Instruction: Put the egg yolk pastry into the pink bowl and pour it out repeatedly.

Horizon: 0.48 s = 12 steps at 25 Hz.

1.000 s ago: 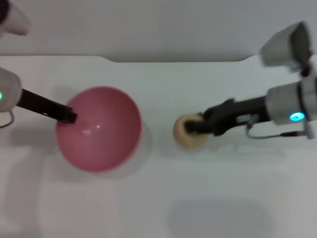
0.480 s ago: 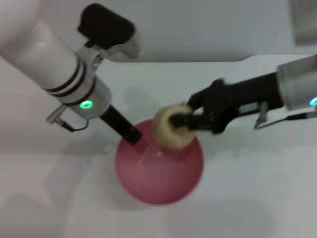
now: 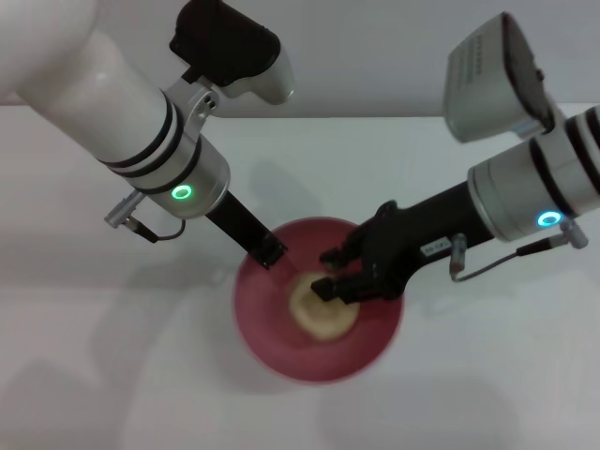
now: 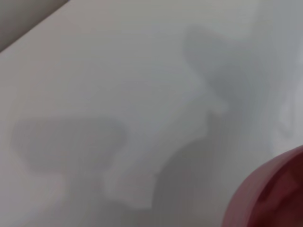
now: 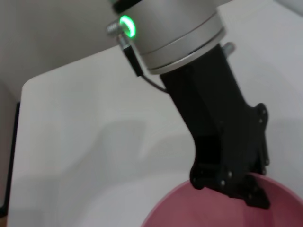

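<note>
Right gripper (image 3: 330,272): fingers spread, poised over bowl interior just above pastry, not pinching it.
Left gripper (image 3: 269,251): clamped on far-left rim of pink bowl (image 3: 281,352); same grip seen at rim in right wrist view (image 5: 232,182).
Egg yolk pastry (image 3: 319,314): lying inside bowl, near centre.
White table (image 3: 112,375): beneath bowl.

The head camera looks steeply down on the pink bowl (image 3: 319,300). Both wrist cameras sit close, each catching that bowl's rim.
</note>
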Each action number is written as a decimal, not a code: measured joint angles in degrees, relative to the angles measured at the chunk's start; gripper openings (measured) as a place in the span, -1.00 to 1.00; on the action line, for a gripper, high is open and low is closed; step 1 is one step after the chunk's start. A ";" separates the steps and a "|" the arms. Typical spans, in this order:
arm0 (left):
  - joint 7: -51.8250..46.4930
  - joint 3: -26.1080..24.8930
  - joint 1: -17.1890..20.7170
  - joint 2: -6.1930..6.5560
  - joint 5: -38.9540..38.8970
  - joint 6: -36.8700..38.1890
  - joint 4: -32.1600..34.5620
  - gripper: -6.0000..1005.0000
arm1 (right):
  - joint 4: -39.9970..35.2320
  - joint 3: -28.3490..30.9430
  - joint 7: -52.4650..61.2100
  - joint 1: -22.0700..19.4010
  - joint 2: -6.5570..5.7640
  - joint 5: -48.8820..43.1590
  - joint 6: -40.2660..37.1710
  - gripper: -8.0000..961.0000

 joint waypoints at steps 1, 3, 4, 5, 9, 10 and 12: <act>0.06 -0.03 0.15 0.06 0.11 -0.33 -0.04 -0.99 | -0.18 0.59 0.16 -0.22 0.00 0.00 0.11 -0.42; 0.19 -0.10 0.51 0.20 0.25 -0.91 -0.10 -0.99 | -0.39 1.69 0.41 -0.48 -0.01 0.10 0.14 -0.33; 0.25 -0.18 0.73 0.27 0.29 -1.15 -0.11 -0.99 | -0.44 2.27 0.76 -0.56 -0.01 0.14 0.05 -0.28; 0.31 -0.26 0.91 0.34 0.33 -1.32 -0.12 -0.99 | -0.53 2.91 1.27 -0.61 -0.01 0.13 -0.05 -0.23; 0.47 -0.81 2.12 0.58 1.44 -3.22 -0.13 -0.99 | -0.95 6.63 5.30 -1.24 -0.12 -0.48 -0.05 -0.05; 0.83 -1.31 3.47 0.63 2.94 -5.72 -0.11 -0.99 | -1.08 9.47 7.82 -1.68 -0.21 -1.96 -0.50 0.00; 1.11 -1.38 4.12 0.66 3.39 -6.91 0.02 -0.99 | -1.12 10.98 9.26 -1.87 -0.23 -3.96 -1.15 0.00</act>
